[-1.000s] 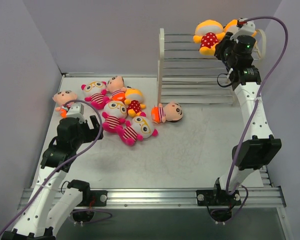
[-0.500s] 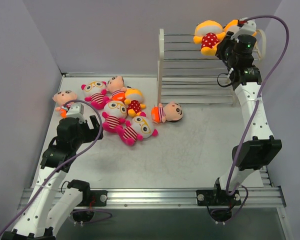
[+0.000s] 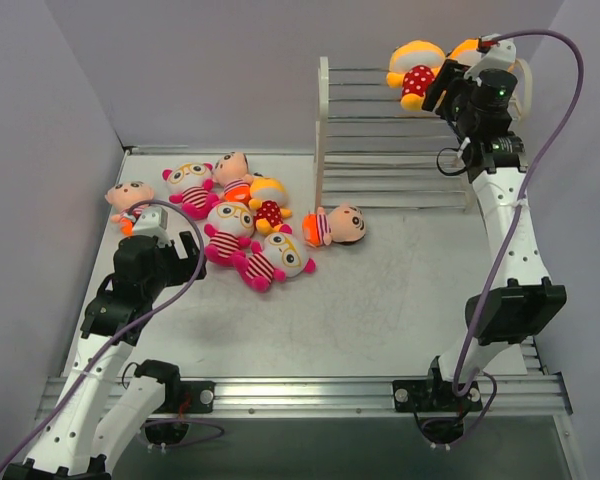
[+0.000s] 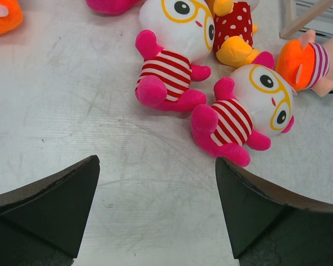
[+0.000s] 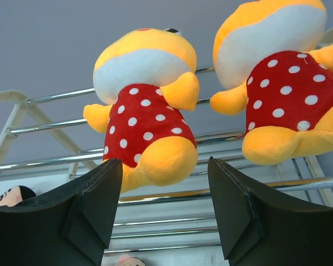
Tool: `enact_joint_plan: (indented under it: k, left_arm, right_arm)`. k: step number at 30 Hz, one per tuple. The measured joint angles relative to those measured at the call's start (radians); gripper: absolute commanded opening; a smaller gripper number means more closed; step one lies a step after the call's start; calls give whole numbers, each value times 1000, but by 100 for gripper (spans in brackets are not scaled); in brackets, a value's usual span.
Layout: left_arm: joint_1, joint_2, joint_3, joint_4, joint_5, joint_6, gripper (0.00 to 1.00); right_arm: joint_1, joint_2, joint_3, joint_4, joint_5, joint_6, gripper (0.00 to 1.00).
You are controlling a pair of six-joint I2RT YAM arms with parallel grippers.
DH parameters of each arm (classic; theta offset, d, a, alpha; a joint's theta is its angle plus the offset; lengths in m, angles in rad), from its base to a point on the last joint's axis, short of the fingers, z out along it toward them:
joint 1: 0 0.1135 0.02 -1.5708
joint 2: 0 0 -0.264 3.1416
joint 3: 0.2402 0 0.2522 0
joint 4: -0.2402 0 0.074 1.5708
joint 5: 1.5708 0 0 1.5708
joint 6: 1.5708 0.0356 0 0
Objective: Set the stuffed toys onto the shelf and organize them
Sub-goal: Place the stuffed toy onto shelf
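Bare table (image 3: 410,290) before shelf (image 3: 380,150), doll heap (image 3: 230,220) crowding left, two polka-dot dolls (image 3: 416,72) filling top tier's right

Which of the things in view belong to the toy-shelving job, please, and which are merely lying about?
Part of the job: shelf; two polka-dot dolls on its top tier; on the table, a third polka-dot doll, three dolls with glasses, three peach-faced dolls.
Not part of it: purple cables; metal rail at the near edge.
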Motion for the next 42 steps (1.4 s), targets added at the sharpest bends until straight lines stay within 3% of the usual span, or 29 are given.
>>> enact_joint_plan:
  k: [8,18,30,42]
  left_arm:
    - [0,0,0,0,0,0,94]
    - [1,0,0,0,1,-1,94]
    - [23,35,0,0,9,-5,94]
    - [157,163,2,80,134,-85,94]
  right_arm:
    - [0,-101,0,-6,-22,1,87]
    - [0,-428,-86,-5,-29,-4,98]
    - [0,-818,-411,-34,-62,-23,99]
    - [35,-972,-719,-45,-182,14,99]
